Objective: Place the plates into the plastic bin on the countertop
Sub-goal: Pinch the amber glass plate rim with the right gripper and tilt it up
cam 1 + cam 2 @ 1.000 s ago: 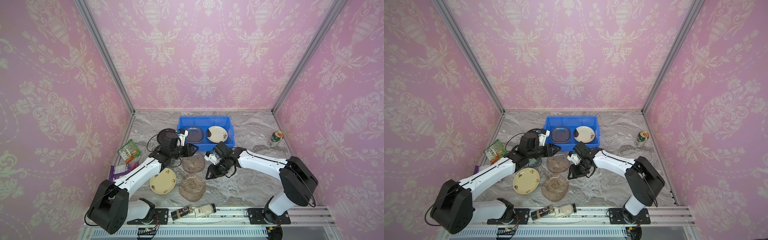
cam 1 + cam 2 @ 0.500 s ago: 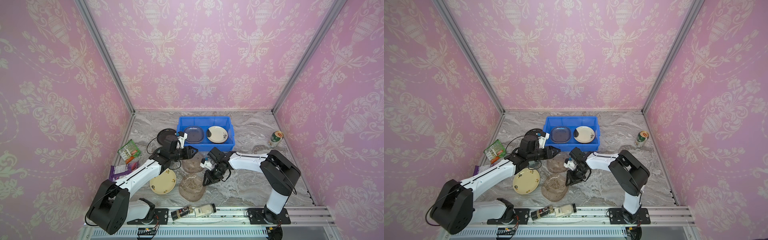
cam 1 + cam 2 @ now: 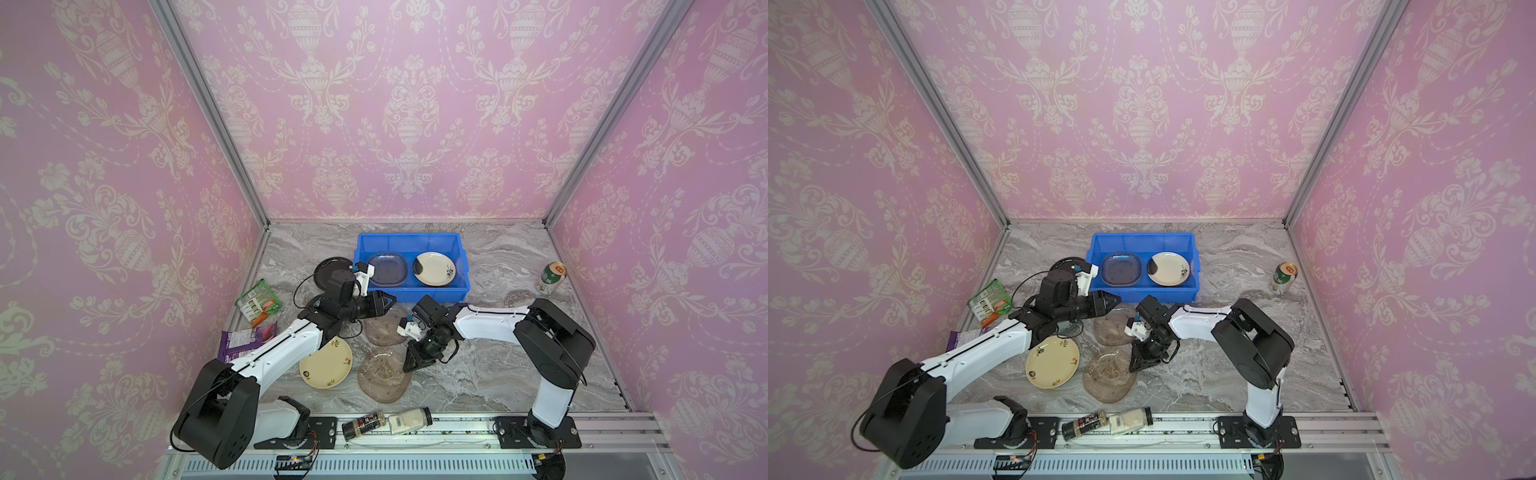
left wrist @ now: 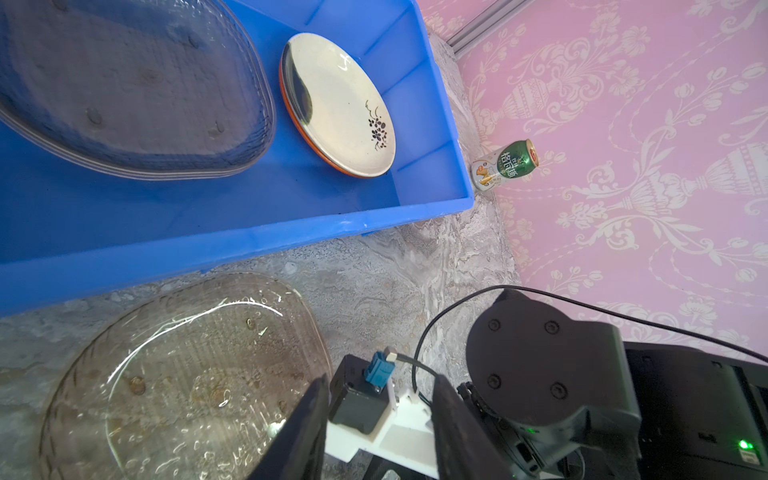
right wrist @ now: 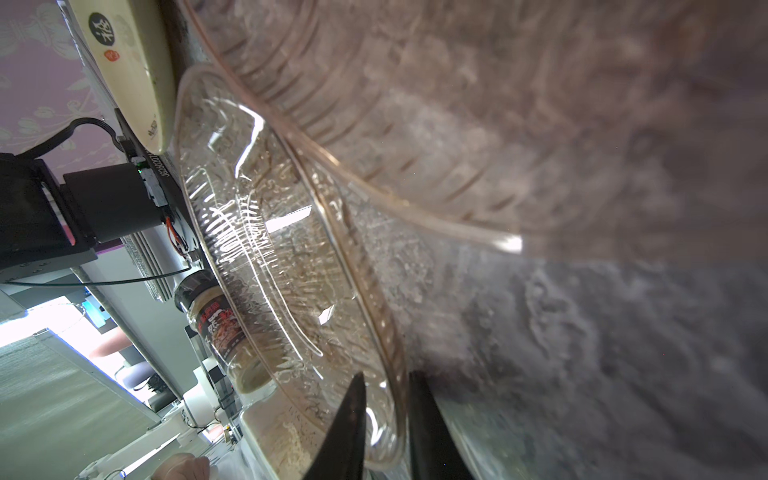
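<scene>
Brownish plate (image 5: 286, 274) now inside right gripper (image 5: 387, 376)

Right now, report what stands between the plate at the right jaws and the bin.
Another brownish plate lies flat on the way, and the left gripper, jaws open, hovers before the blue bin's front wall.

Both top views look down from high on the whole counter (image 3: 498, 374) around the bin (image 3: 419, 294); the left wrist view faces the bin closely, the right wrist view skims a plate (image 5: 270, 249) near it.
</scene>
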{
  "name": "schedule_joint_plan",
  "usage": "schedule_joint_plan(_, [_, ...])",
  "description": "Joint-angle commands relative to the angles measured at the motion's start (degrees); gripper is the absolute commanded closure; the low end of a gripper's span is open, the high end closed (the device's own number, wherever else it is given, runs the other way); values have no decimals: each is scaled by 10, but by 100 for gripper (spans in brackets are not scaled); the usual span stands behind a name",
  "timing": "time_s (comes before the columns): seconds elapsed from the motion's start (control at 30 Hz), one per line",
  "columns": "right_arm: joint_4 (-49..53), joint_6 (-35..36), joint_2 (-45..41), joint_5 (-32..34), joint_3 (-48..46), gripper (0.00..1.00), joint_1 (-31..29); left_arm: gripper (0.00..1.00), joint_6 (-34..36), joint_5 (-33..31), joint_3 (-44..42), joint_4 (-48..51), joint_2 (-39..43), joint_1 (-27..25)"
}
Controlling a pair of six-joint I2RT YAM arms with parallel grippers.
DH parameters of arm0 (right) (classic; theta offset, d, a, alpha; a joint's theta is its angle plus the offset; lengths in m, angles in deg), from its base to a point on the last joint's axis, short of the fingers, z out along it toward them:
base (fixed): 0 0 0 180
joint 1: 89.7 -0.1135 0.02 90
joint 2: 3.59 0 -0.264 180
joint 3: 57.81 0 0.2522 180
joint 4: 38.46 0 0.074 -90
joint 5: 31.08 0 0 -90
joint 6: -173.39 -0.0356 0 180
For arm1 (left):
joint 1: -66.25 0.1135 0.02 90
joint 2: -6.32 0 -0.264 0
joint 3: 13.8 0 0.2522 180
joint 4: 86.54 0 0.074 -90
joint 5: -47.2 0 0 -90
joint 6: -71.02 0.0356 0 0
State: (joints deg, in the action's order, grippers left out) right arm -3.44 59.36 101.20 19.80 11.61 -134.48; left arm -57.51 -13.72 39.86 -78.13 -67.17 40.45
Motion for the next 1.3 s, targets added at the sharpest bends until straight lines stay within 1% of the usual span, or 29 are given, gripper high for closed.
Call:
schedule_joint_plan(0.0, [3,-8,9,13,4,82,-3,57,-8,-8,-9,-7,0,-3])
schedule_joint_plan(0.27, [3,-9,5,18,1,89,-4,57,-6,-7,-7,-5,-2,-3])
schedule_joint_plan(0.53, [16,-1,-9,29,-3,92,-3,56,1,-2,4,5,-4,-3])
schedule_joint_plan(0.73, [19,-1,-22,34,-5,100,-1,56,7,-1,14,13,-5,-3])
schedule_joint_plan(0.83, [21,-3,-37,41,-3,100,3,56,19,-5,16,28,-3,-3])
schedule_joint_plan(0.9, [30,-2,-47,44,2,100,7,56,35,-11,43,49,0,-3])
schedule_joint_plan(1.07, [76,11,-80,52,25,100,28,56,76,-21,79,91,4,0])
schedule_joint_plan(1.2, [166,52,-105,64,68,100,62,55,122,-22,124,139,-12,3])
schedule_joint_plan(1.27, [212,73,-119,83,97,100,83,54,143,-17,143,156,-21,3])
